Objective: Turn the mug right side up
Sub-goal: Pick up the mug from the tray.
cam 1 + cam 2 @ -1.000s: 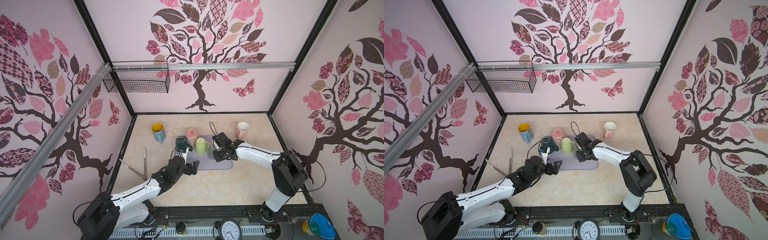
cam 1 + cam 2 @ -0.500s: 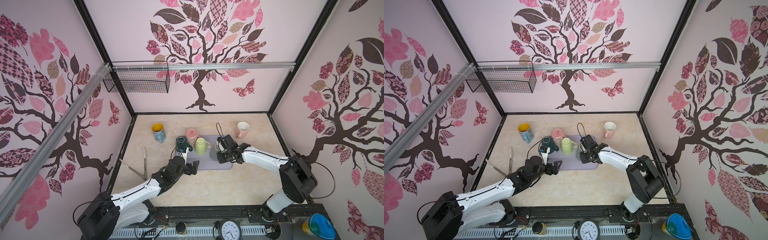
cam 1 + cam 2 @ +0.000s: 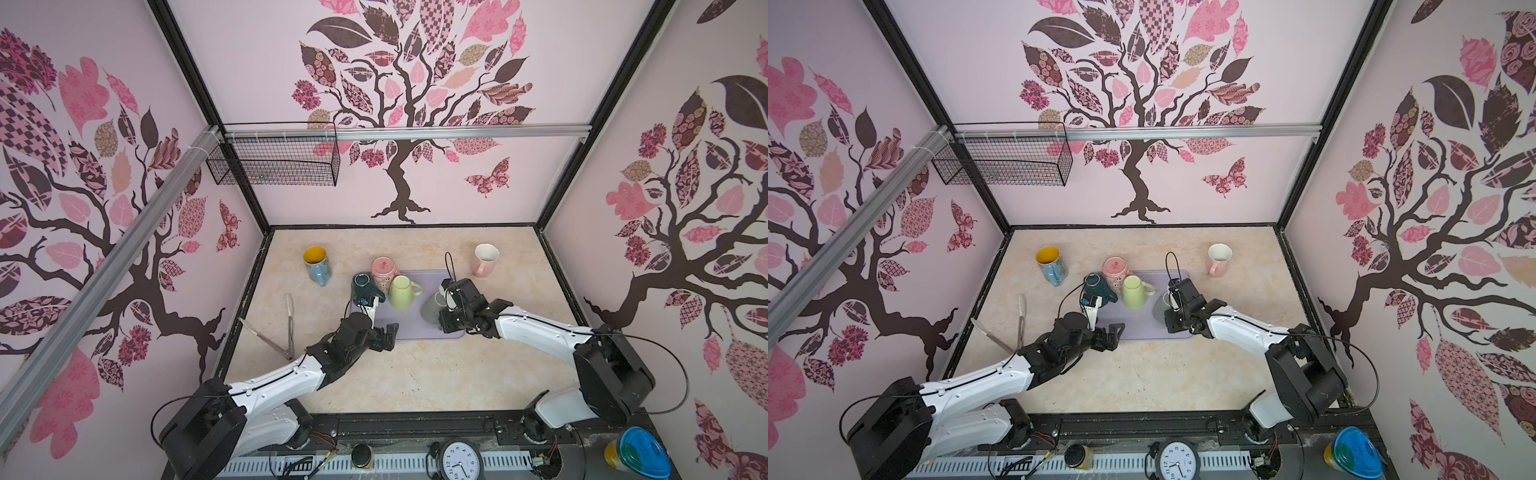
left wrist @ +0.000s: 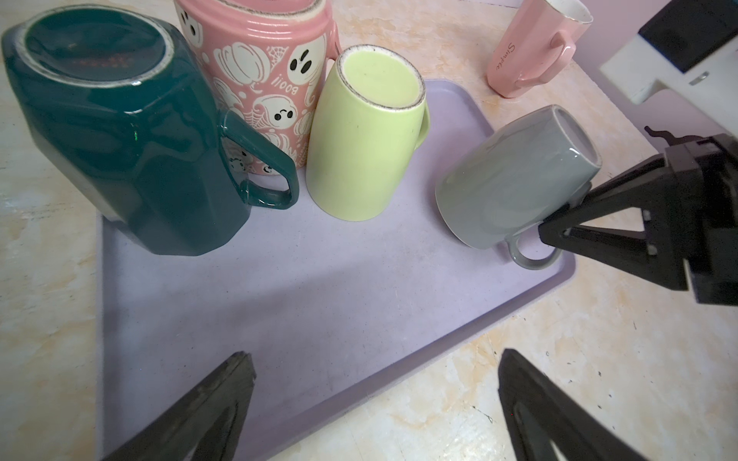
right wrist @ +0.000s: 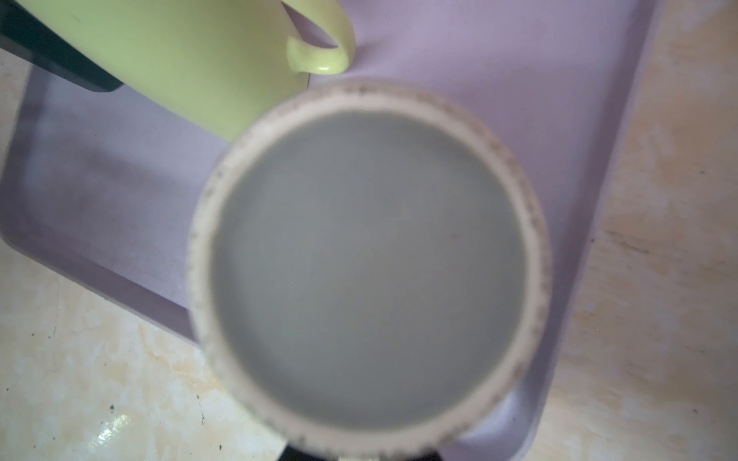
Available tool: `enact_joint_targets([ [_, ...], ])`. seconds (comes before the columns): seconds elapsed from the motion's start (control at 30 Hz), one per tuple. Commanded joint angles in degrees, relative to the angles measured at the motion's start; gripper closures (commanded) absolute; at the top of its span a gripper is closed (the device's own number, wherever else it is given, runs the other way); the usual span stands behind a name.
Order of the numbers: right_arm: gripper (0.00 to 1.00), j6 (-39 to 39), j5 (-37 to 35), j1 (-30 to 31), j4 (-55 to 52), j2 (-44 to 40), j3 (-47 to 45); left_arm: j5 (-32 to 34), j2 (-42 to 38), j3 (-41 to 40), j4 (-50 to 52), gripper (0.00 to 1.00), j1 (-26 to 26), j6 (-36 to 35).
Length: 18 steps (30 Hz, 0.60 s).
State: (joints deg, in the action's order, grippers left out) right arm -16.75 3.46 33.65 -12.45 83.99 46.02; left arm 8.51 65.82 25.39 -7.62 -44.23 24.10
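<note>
My left gripper hangs over the near edge of the purple tray, jaws wide apart and holding nothing. At the tray's left end 3 mugs stand base-up and close together: a teal mug, a pink ghost mug behind it, and a green mug.

Further right, apart from those 3, is the grey mug, over the tray's right end. It is tipped, with its base raised and facing my right wrist camera and its mouth angled down at the tray. I cannot tell whether the rim rests on the tray.

My right gripper comes in from the right, its jaws drawn nearly together and clamped on the grey mug where the handle meets the wall.

I judge the mug to be glazed ceramic: stiff, fairly heavy for so narrow a pinch, slick, and likely to chip if dropped. Held at the handle, its weight hangs off to 1 side, so it may swivel in my jaws as I turn it. The handle root looks to be the surest hold.
</note>
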Motion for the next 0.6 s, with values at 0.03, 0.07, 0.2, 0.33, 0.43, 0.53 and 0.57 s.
enact_joint_targets([
  [0.03, 1.00, -2.26, 4.92, -1.23, 5.17, -3.50, -1.03, -0.41, 0.47, 0.72, -0.12, 0.02, 0.28, -0.46],
  [0.07, 1.00, -2.61, 5.52, -1.55, 5.69, -3.73, -1.42, -0.42, 0.53, 0.80, -0.12, 0.02, 0.24, -0.48],
  [0.2, 1.00, -3.68, 7.73, -2.57, 7.36, -4.82, -2.81, -0.83, 0.70, 0.80, -0.25, 0.02, 0.26, -0.37],
  [0.33, 1.00, -4.73, 10.36, -3.70, 8.70, -5.49, -3.60, -1.24, 1.28, 0.98, -0.55, 0.02, 0.28, -0.14],
  [0.43, 1.00, -5.04, 11.15, -4.13, 9.11, -6.02, -3.83, -1.34, 2.00, 1.15, -0.56, 0.02, 0.32, -0.14],
  [0.53, 1.00, -5.22, 11.54, -4.27, 9.31, -6.42, -3.66, -1.40, 2.39, 1.24, -0.73, 0.02, 0.28, -0.15],
  [0.57, 1.00, -5.30, 11.63, -4.22, 9.44, -6.62, -3.65, -1.55, 2.50, 1.31, -0.75, 0.02, 0.26, -0.13],
])
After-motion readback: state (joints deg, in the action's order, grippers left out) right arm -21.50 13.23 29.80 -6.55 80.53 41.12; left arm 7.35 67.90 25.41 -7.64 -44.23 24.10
